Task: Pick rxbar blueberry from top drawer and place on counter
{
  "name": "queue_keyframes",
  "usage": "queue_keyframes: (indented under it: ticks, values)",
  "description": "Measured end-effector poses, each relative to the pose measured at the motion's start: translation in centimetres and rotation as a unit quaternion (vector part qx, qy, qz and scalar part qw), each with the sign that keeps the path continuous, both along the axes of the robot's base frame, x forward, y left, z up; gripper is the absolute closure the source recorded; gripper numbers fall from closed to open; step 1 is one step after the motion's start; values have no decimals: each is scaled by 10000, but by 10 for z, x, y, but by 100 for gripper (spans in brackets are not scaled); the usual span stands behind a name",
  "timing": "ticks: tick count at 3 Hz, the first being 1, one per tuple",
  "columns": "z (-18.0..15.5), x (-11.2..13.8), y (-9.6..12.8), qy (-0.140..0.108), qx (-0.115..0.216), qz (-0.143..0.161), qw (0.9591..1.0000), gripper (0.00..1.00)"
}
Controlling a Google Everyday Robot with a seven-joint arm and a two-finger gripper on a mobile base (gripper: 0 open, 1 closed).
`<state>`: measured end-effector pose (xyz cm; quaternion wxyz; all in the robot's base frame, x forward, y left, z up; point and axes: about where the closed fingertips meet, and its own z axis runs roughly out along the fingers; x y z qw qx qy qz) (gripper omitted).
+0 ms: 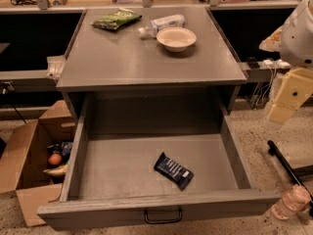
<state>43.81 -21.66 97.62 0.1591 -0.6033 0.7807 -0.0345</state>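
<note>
The rxbar blueberry (pixel 173 170), a small flat bar in a dark navy wrapper with pale lettering, lies on the floor of the top drawer (pixel 156 207), right of centre and near the front. The drawer is pulled fully out, its dark handle facing me. Above it is the grey counter (pixel 146 62). My gripper (pixel 285 102) hangs at the far right of the view, pale yellow under the white arm. It is outside the drawer, right of the counter's front corner and well above the bar, and it touches nothing.
On the counter's far side sit a green snack bag (pixel 116 19), a lying plastic bottle (pixel 161 24) and a pale bowl (pixel 176 38). An open cardboard box (pixel 29 160) with items stands on the floor at left. A clear bottle (pixel 291 202) and a black rod (pixel 286 165) are at lower right.
</note>
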Motion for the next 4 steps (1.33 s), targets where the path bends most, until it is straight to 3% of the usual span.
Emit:
queue_keyframes:
  ticks: [1,2,3,4]
  values:
    - [-3,1,0,7,-7,-47,10000,0]
    - [-44,6,-4,94,-93,-793,9968,0]
    - [-80,9,-7,47,3,-1587,9873,0]
    - [-80,9,-6,45,74,-1781,9840,0]
